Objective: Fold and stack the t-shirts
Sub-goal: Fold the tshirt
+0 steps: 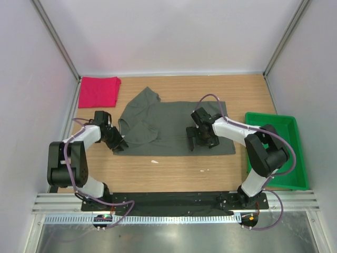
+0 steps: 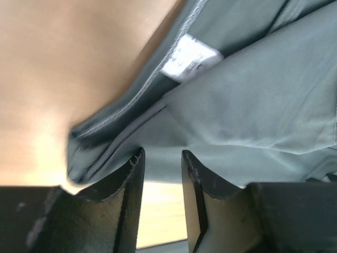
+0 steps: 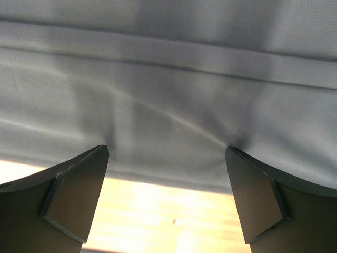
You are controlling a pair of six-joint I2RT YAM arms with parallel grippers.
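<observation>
The dark grey-olive t-shirt (image 1: 168,129) lies spread on the wooden table, its upper left part bunched and partly folded. The pinkish-red t-shirt (image 1: 98,91) lies folded at the back left corner. My left gripper (image 1: 119,143) is at the grey shirt's near left corner. In the left wrist view the gripper (image 2: 162,154) is narrowly open, its tips at the shirt's (image 2: 253,95) edge, with bare table showing between the fingers. My right gripper (image 1: 200,141) is over the shirt's right half. In the right wrist view the gripper (image 3: 167,150) is wide open, its tips pressing into the cloth (image 3: 168,79) near its near hem.
A green plastic tray (image 1: 274,150) stands at the right edge of the table beside my right arm. A white label (image 2: 190,57) shows inside the grey shirt's collar. Two small white scraps (image 1: 154,161) lie on the wood in front of the shirt.
</observation>
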